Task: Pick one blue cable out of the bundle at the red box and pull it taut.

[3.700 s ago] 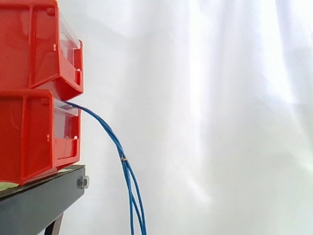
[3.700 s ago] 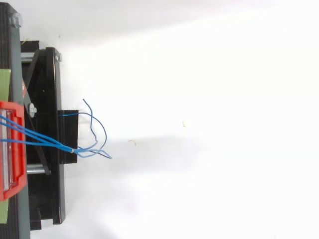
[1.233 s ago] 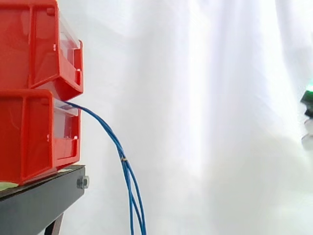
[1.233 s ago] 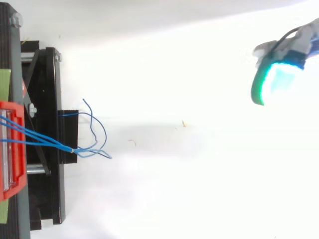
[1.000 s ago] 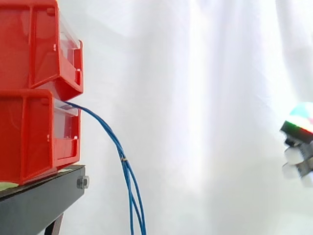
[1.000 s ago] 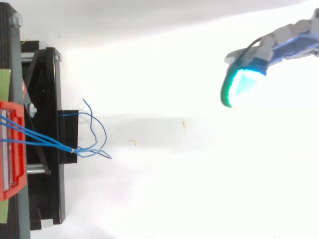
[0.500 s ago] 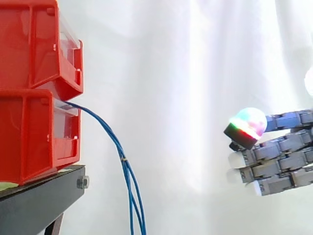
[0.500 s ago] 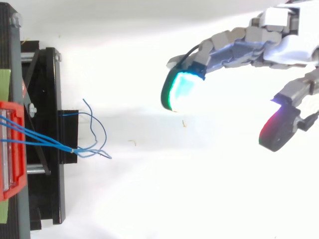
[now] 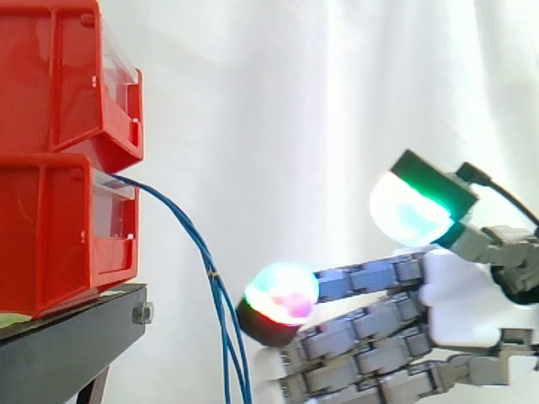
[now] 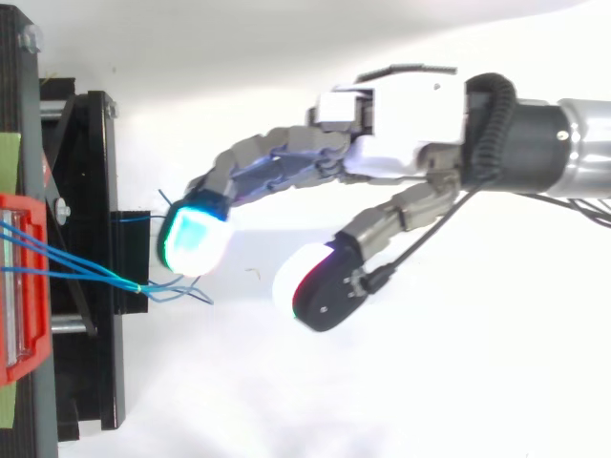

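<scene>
1. White curtain [image 9: 337,101] is hanging behind the work. The hand [image 10: 410,124], which was well off to the right half a second ago, is now reaching far to the left, with its wrist showing at the right edge.
2. The blue cables [image 9: 221,303] are lying just as before. They are running out of the lower red bin [image 9: 59,236], drooping past the edge of the black stand [image 9: 76,345] and hanging down, with their loose ends curling rightward in the top view.
3. The fingers [image 10: 272,167] are stretching almost straight to the left. The leading glowing pad is hovering just right of the cables, by the loose ends; whether it is touching them cannot be told.
4. The thumb [image 10: 382,224] is standing well apart from the fingers, gripping nothing.
</scene>
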Controlling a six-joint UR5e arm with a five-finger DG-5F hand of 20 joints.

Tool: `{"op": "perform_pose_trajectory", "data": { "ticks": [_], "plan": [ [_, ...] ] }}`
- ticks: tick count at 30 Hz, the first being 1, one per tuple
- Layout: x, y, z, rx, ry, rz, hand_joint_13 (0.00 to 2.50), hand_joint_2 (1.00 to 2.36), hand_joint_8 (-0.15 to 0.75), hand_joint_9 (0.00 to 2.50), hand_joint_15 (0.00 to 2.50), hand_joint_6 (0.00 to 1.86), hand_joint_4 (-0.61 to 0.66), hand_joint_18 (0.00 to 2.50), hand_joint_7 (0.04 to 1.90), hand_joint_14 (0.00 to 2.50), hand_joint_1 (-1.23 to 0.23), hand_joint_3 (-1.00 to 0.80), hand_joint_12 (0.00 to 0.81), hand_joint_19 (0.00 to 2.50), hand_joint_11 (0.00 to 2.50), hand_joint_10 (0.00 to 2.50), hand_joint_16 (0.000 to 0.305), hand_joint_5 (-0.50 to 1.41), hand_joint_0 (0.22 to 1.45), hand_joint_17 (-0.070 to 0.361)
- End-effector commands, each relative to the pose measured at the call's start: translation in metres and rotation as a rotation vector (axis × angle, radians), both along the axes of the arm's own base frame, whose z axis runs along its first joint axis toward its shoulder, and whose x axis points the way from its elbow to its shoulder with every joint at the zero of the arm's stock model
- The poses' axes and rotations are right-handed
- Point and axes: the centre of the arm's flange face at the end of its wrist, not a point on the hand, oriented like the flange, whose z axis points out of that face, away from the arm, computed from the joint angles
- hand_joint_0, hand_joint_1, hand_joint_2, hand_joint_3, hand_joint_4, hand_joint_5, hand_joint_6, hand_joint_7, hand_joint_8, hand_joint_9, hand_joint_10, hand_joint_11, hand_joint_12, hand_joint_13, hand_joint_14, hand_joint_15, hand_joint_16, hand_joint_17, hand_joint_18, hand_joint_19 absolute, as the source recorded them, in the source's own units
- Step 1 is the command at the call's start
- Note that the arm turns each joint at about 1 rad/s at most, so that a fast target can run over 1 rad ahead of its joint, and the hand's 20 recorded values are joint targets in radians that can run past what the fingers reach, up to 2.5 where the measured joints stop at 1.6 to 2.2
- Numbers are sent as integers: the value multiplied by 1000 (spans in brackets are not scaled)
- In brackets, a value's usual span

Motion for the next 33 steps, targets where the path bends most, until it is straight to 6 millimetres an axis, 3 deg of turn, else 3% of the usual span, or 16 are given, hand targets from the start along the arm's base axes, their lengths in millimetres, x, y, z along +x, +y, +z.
{"op": "perform_pose_trajectory", "data": {
  "ticks": [1,4,15,24,33],
  "plan": [
    [27,7,-12,7,-11,16,207,1000,336,436,67,502,374,103,729,2,-740,-500,394,70,49,0,68,-169,437,153],
    [44,19,-25,18,-29,55,205,1000,335,436,70,502,377,103,727,3,-734,-500,393,70,55,0,68,-169,437,153],
    [46,25,-28,33,-38,39,206,1000,336,439,67,502,378,105,743,2,-722,-500,391,69,61,1,67,-168,441,152],
    [61,30,-77,91,-73,48,212,1000,336,452,67,502,380,110,744,0,-702,-500,387,77,65,0,66,-166,452,148],
    [64,33,-73,97,-91,53,246,1000,327,496,78,502,389,137,799,2,-694,-500,366,86,84,1,61,-151,506,137]
  ]
}}
